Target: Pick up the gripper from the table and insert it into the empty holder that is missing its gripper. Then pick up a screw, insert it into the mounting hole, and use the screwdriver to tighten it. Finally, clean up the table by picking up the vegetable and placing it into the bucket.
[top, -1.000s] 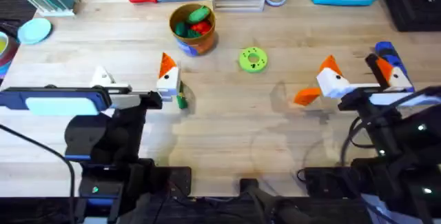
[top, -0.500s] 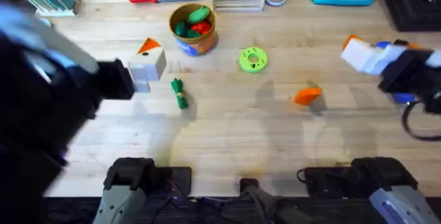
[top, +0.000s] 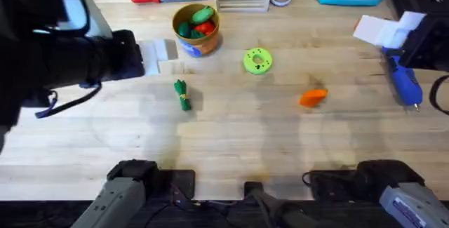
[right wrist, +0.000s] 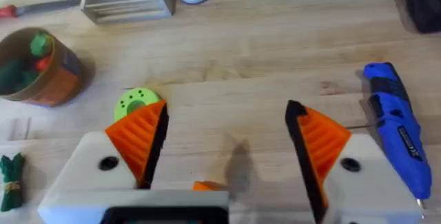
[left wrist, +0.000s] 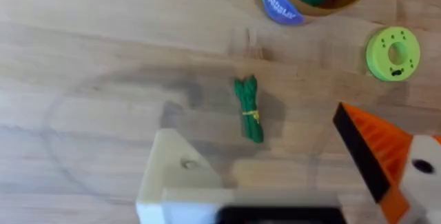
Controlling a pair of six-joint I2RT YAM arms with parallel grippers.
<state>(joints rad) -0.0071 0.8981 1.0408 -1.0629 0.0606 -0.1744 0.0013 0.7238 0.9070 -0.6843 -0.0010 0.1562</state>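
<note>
The right tool (right wrist: 224, 162) is seen with both orange pads (right wrist: 141, 141) fitted, spread wide and holding nothing. The left tool (left wrist: 289, 176) carries one orange pad and a bare white holder (left wrist: 176, 172), its mounting hole (left wrist: 187, 163) unfilled; it too is spread apart and empty. A loose orange pad (top: 313, 97) lies on the desk (top: 231, 137) right of centre, its long axis roughly across the desk, judged nearer the right arm, which is raised at the desk's far right edge. The left arm is lifted high at the left. The screwdriver (top: 403, 81) lies just beside the right arm.

left claw (left wrist: 289, 176): raised, one finger bare, open | right claw (right wrist: 224, 145): raised, orange pads apart
</note>
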